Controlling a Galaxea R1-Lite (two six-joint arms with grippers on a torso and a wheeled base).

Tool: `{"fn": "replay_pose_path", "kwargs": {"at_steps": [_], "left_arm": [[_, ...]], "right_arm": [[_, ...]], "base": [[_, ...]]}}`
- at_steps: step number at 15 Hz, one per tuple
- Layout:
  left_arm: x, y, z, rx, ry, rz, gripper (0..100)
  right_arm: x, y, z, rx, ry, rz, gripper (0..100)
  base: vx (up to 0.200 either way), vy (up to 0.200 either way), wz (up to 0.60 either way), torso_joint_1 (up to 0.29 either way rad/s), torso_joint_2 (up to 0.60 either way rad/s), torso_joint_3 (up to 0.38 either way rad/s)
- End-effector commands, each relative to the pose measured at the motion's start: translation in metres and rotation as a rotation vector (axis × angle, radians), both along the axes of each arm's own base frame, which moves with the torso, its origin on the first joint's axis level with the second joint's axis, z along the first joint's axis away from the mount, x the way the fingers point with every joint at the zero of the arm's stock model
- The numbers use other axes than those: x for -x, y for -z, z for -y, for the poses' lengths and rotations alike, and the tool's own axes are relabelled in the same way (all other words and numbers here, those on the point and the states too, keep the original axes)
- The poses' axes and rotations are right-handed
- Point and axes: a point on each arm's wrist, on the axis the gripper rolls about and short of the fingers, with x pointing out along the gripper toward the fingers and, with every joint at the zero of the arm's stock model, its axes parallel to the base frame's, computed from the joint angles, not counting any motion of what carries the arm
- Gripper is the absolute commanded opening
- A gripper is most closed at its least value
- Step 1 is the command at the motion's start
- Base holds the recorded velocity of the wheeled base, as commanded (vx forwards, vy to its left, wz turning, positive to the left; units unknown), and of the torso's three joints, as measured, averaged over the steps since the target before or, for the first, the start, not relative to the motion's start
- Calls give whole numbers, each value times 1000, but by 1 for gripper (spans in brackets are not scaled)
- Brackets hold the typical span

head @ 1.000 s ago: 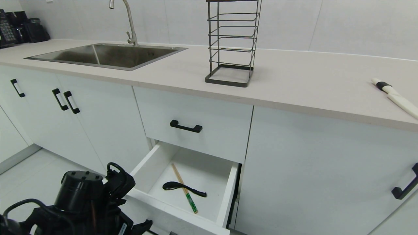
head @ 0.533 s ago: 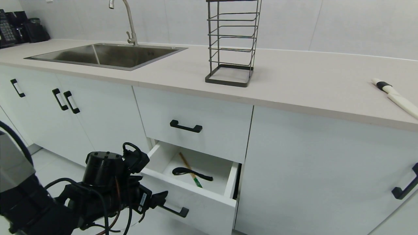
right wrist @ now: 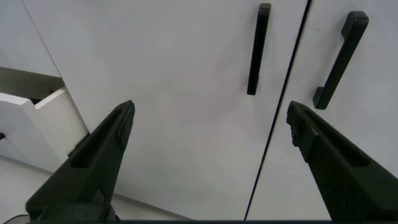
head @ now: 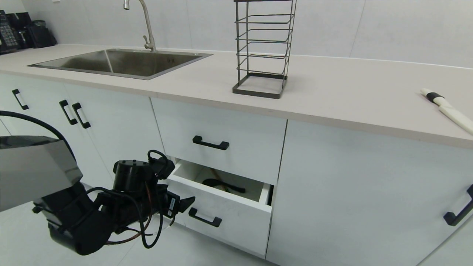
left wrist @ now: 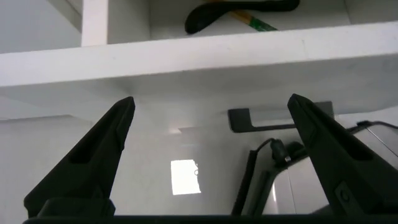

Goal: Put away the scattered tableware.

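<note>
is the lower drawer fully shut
No, the lower drawer stands partly open, with the black spoon visible inside.

A kitchen.
Steel sink and tap set in the surface, white cabinets, drawers below.

Lower drawer part-open beneath the upper drawer. Spoon and chopsticks lie inside, crossing (which is on top: cannot tell). Left gripper sits just beside the drawer handle, on its left. On the counter: sink left, rack middle, knife far right.
</note>
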Motion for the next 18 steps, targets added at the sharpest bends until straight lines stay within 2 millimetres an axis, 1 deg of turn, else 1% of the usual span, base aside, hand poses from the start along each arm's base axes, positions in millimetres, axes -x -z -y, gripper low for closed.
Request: {"fn": "replay_pose_path", "kwargs": {"at_steps": [1, 7, 10, 15, 16, 18], "left_arm": [[-15, 4, 4, 7, -1, 20, 100], [-41, 7, 13, 22, 2, 66, 100], [-54, 6, 17, 40, 3, 117, 100], [-53, 4, 15, 43, -3, 130, 100], [-48, 7, 15, 38, 2, 115, 100], [-40, 4, 14, 35, 4, 112, 100]], "right_arm": [[0, 0, 0, 0, 0, -1, 100], [0, 0, 0, 0, 0, -1, 100], [0, 0, 0, 0, 0, -1, 100], [0, 0, 0, 0, 0, -1, 100], [0, 0, 0, 0, 0, -1, 100], [0, 0, 0, 0, 0, -1, 100]], "base": [[0, 0, 0, 0, 0, 0], [0, 0, 0, 0, 0, 0], [0, 0, 0, 0, 0, 0], [0, 0, 0, 0, 0, 0], [0, 0, 0, 0, 0, 0], [0, 0, 0, 0, 0, 0]]}}
